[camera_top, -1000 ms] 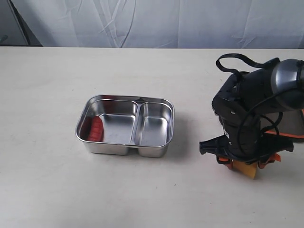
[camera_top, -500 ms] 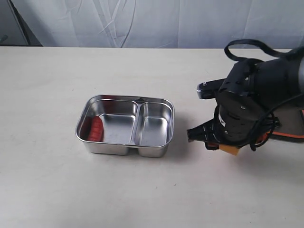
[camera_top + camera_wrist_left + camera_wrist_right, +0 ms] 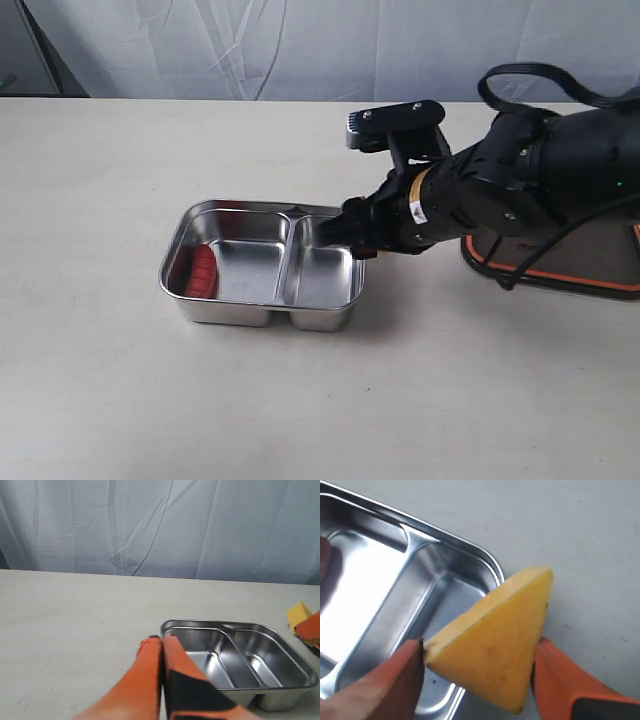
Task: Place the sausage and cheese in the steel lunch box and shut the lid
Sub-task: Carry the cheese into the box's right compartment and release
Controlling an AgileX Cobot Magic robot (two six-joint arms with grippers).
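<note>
Leftmost, the left gripper (image 3: 161, 641) shows only in its own wrist view: its two orange fingers (image 3: 150, 652) are pressed flat together with nothing between them, raised above the pale table (image 3: 100, 400) just left of the steel lunch box (image 3: 262, 312).

The box sits open near the middle of the table. The sausage (image 3: 204, 272) lies in its larger, left compartment, along the left wall, with its red reflected in the steel. The smaller, right compartment holds nothing.

At the box's right end the right gripper (image 3: 479, 649) reaches in from the right — its black arm stretches across from that side. It is clamped on the cheese (image 3: 500, 625), one orange finger on each side of the yellow wedge, with the jaws standing wide around it. The wedge hangs clear of the table, right at the far right corner of the box. It overlaps the rim of the small compartment, partly above the steel and partly above the table.

Further right, the lid (image 3: 590, 258) lies flat on the table — dark, with an orange line along its edge, and partly hidden under the right arm.
</note>
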